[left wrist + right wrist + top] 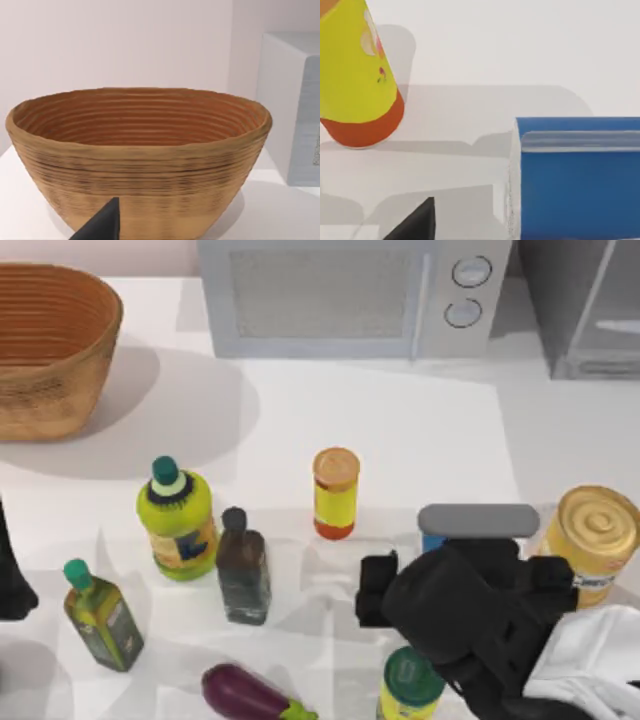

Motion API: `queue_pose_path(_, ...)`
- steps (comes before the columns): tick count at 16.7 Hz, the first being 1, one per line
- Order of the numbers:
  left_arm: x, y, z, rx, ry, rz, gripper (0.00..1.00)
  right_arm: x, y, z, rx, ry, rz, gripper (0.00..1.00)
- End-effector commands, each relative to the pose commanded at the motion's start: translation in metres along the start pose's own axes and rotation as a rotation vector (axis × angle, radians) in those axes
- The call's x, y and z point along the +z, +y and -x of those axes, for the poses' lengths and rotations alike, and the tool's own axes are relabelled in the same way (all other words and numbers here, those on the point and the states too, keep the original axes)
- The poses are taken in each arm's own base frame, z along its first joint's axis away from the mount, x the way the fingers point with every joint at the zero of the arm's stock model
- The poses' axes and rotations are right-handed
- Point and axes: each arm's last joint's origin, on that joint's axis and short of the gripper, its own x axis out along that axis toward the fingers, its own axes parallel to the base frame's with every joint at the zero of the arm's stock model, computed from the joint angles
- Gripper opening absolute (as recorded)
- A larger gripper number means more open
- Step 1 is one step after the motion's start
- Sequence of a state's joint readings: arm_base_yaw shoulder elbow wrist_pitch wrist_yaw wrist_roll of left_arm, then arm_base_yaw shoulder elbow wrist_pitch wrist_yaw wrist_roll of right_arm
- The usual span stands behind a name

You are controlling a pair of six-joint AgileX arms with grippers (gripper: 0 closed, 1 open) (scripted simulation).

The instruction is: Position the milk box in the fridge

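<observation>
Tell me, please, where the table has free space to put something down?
Bare table lies between the microwave and the yellow-orange bottle, and between the basket and the green-capped bottle. The front is crowded around the right end effector and the milk box.

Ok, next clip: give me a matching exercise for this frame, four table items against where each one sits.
Things:
1. wicker basket
2. microwave
3. tin can
4. eggplant

Places:
A. right edge of the table, just right of the milk box
B. front edge, between the small green-capped oil bottle and the right gripper
C. back left corner
D. back centre, left of the fridge

Pairs: 1-C, 2-D, 3-A, 4-B
</observation>
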State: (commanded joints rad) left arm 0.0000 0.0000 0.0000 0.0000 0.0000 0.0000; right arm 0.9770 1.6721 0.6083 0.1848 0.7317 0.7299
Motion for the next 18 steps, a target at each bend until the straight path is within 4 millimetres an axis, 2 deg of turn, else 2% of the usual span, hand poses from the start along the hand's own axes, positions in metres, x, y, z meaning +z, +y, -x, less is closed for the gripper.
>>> queue_pose_path(3,0.000,0.000,0.000,0.000,0.000,0.000,1.00,-0.009,0.002,-0.004,-0.036,-0.008,0.023,1.00)
queue_pose_path(9,0.000,0.000,0.000,0.000,0.000,0.000,1.00,-0.002,0.002,-0.007,-0.037,-0.009,0.019,1.00)
queue_pose_path(13,0.000,0.000,0.000,0.000,0.000,0.000,1.00,0.017,0.009,-0.028,-0.028,-0.005,0.024,1.00)
queue_pose_path(18,0.000,0.000,0.000,0.000,0.000,0.000,1.00,0.011,0.007,-0.049,-0.030,0.001,0.035,1.00)
